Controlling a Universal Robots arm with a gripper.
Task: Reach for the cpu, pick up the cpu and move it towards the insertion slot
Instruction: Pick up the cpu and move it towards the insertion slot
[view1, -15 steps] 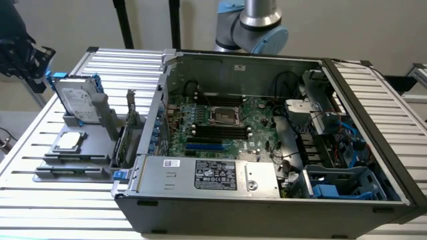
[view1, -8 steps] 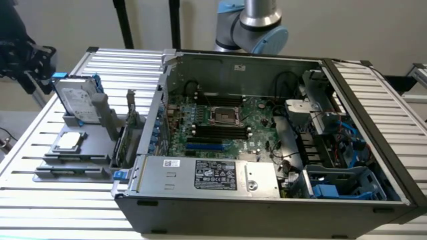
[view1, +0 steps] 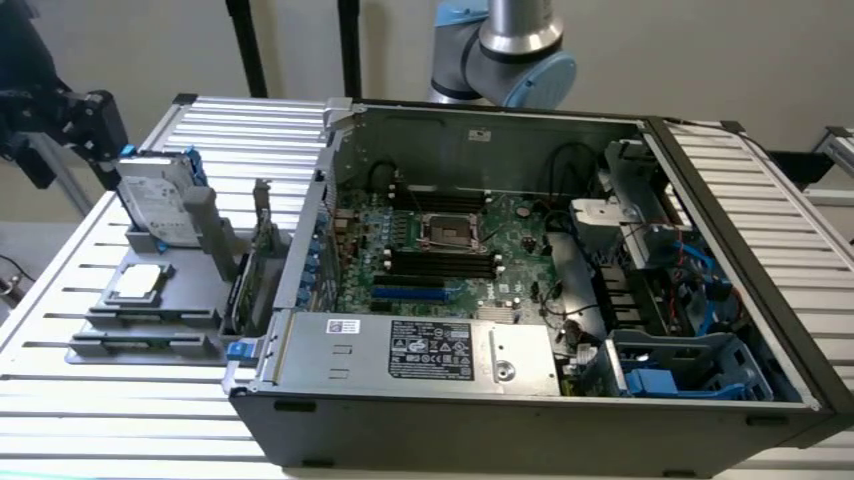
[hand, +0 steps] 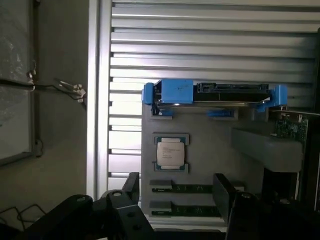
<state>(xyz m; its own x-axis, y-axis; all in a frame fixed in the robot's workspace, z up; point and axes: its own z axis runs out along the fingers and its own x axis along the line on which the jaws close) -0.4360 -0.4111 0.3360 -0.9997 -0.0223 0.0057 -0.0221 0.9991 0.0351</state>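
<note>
exterior view: the cpu (view1: 138, 283) lies flat in its cradle on the grey tray (view1: 194, 295), left of the frame's middle at the exterior view's left, outside the open computer case (view1: 534, 425). the insertion slot (view1: 451, 232) sits near the frame's centre on the motherboard, well apart from the chip. in the wrist view the gripper (hand: 175, 176) hangs over the tray, its 2 fingers (hand: 133, 182) spread wide with nothing between them. the cpu (hand: 171, 153) lies between the hard drive (hand: 230, 92) and the memory sticks (hand: 185, 189). i judge the step in hand to be the reach, since the chip is untouched. a grasp calls for the fingers centred over the chip, straddling 2 opposite edges, clear of the cradle's lips.
</note>
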